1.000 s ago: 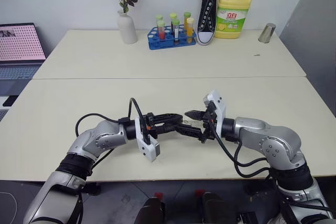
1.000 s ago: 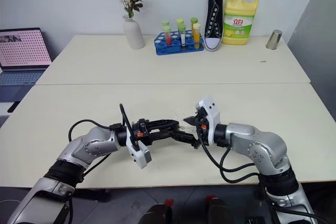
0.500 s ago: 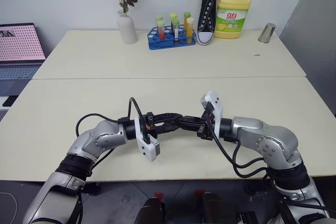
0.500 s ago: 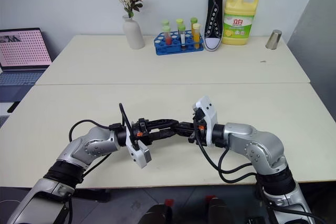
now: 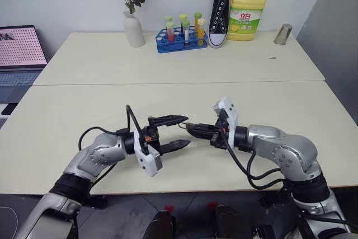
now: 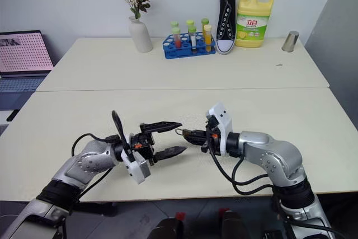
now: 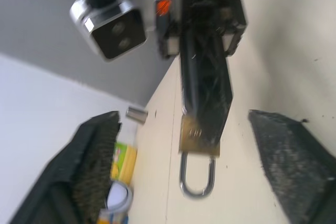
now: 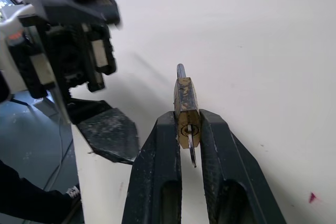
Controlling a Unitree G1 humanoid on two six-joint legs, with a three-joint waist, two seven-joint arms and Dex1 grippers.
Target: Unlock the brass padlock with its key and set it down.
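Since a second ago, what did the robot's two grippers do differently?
The left gripper let go of the brass padlock, opened wide and drew back slightly to the left. The right gripper, open before, closed on the padlock's body and now holds it alone, with the key in the keyhole. The right arm, the table and the things at the back stayed put.

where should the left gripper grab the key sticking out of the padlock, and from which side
Probably by the key itself, the thin blade jutting from the keyhole face of the brass padlock, which the right gripper clamps by its flat sides. That end faces back toward the right wrist, so the open left gripper should come round to it, fingers on the blade's flat faces, clear of the shackle.
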